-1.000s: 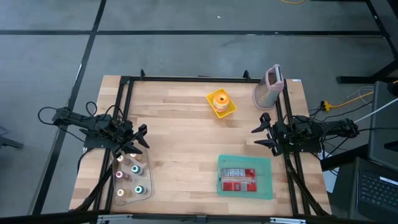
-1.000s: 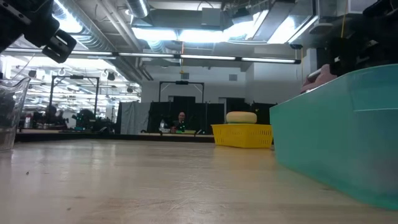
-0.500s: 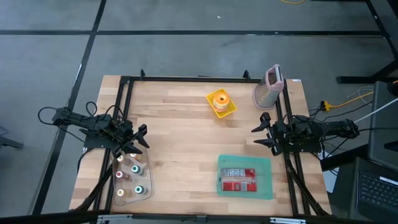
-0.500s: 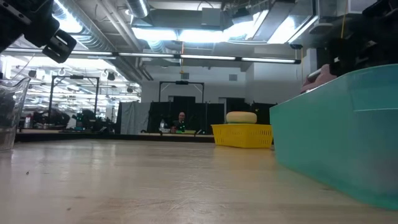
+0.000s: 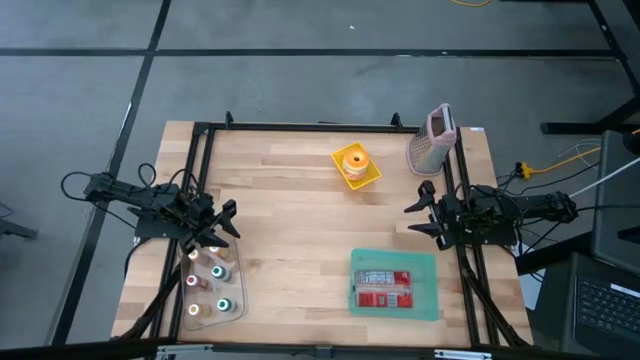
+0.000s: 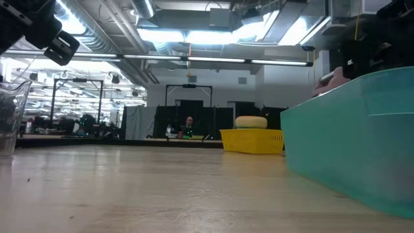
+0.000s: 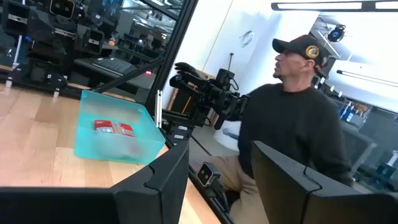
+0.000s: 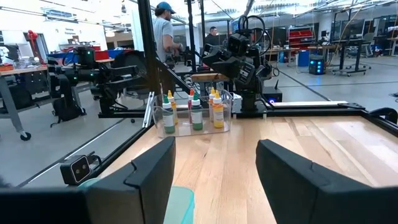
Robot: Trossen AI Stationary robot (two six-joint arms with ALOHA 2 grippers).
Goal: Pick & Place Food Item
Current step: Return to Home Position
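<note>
Homing step: the bottles are in their bin, and both arms sit at the counter's sides with fingers released.

High view: the left gripper (image 5: pixel 231 220) hangs just past the far end of the transparent bin (image 5: pixel 240 287), which holds roughly 6 upright food coloring bottles (image 5: pixel 220 273). The right gripper (image 5: pixel 410 221) is well apart from that bin, across the counter (image 5: pixel 300 230), and a teal bin (image 5: pixel 428 262) with 1 red packet (image 5: pixel 383 290) lies well apart from it too, on the right arm's side. Low view: a yellow basket (image 6: pixel 252 140) stands far beyond the transparent bin. Left wrist view: 2 fingers (image 7: pixel 158 180) spread, nothing between them. Right wrist view: 2 fingers (image 8: pixel 146 174) apart and empty, facing the transparent bin. The placing looks done, so what is left is likely to settle the arms while keeping the left one clear of the transparent bin's rim.
</note>
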